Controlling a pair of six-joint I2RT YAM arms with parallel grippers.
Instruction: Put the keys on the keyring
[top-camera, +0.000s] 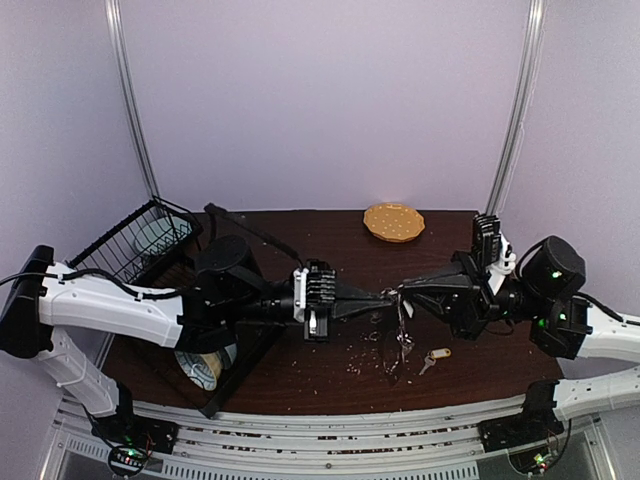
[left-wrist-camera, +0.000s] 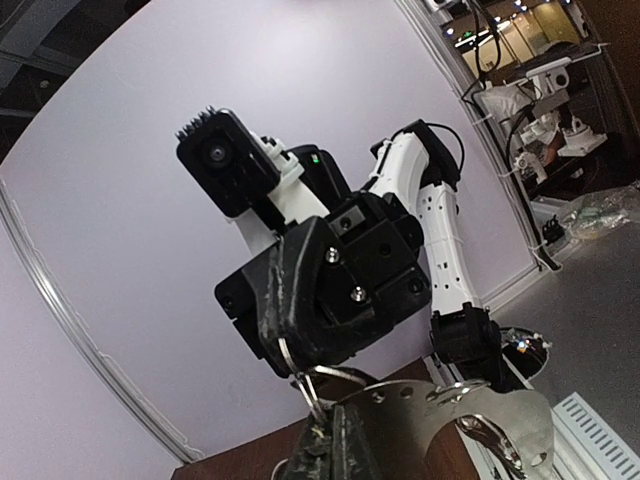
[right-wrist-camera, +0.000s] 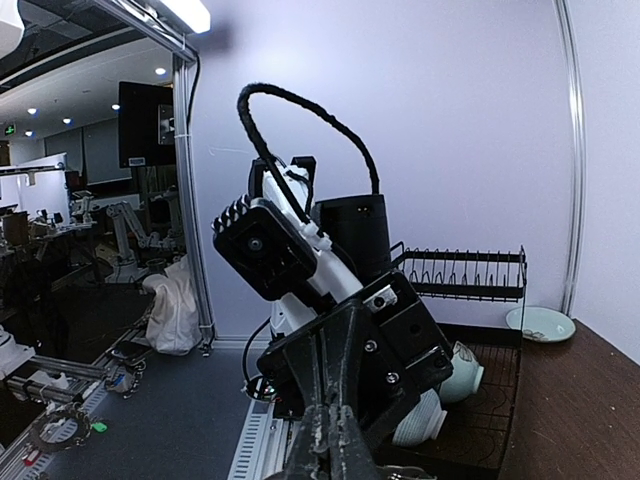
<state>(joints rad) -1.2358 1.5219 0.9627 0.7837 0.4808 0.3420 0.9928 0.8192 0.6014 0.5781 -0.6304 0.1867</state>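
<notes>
Top external: my left gripper (top-camera: 375, 298), right gripper (top-camera: 408, 290) both pinching keyring (top-camera: 401, 335) mid-air. Yellow-tag key (top-camera: 433, 358) lying on table (top-camera: 300, 370); I'd hold left steady.

No words or numbers can be read anywhere. In the right wrist view, a tiny green sign (right-wrist-camera: 10, 128) glows far to the left of the black screen (right-wrist-camera: 150, 125), but it is too small to read. The yellow tag on the key (top-camera: 434, 356) is too small as well.
</notes>
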